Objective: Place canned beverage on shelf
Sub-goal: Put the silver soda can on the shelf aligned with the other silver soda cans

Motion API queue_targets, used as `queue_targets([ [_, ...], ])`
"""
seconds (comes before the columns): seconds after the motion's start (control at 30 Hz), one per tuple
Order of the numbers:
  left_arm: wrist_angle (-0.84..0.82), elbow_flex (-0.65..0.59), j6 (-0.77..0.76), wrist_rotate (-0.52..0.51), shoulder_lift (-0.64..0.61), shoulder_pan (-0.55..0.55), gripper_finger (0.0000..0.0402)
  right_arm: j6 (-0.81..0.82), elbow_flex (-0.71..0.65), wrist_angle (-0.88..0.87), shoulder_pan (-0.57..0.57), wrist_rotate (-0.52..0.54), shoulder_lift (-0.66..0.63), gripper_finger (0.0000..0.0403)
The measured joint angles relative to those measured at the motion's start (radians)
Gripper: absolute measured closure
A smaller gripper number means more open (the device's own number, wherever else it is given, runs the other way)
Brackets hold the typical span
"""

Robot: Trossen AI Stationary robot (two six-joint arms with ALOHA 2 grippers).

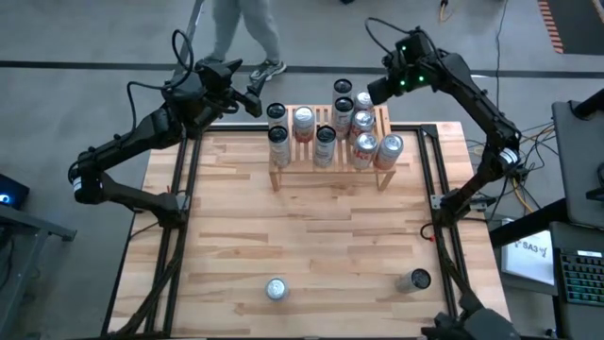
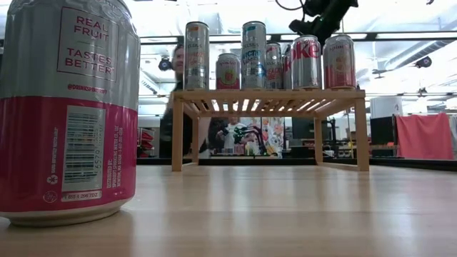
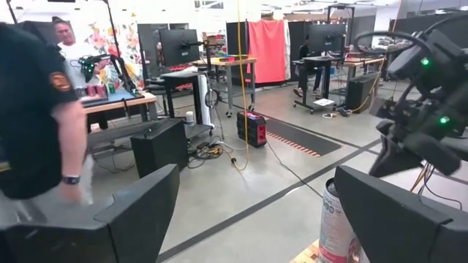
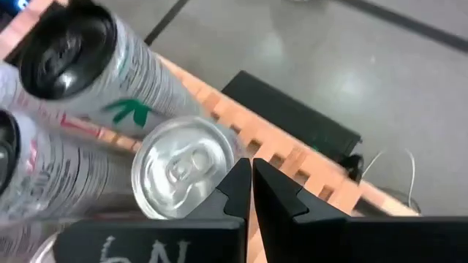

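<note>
Above the back right end of the shelf, the right jaws are shut tight and hold nothing. Their tips hang just beside a silver can top and near a tall can with a green mark. If these jaws drop or swing sideways, I think they could bump those cans. The cans stand close together on the slats, so one push could knock over a few, and one could roll off the back edge.

Over by the back left corner of the tabletop, the left jaws are wide open with nothing between them. They point out at the room, where a person is walking past. One can shows just beside one of the left fingers. A quick turn could tip it.

Two more cans wait near the front of the tabletop, a silver one and a dark one, well apart from the shelf. The shelf looks nearly full, so finding room for another can may be hard. A can set down in a tight gap could push its neighbours over.
</note>
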Motion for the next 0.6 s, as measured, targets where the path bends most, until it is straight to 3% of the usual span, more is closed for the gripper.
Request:
queue_targets([
  [0.6, -0.004, 0.000, 0.000, 0.000, 0.000, 0.000, 0.0051, 0.040, -0.016, -0.127, 0.035, -0.012, -0.016, 0.0394],
])
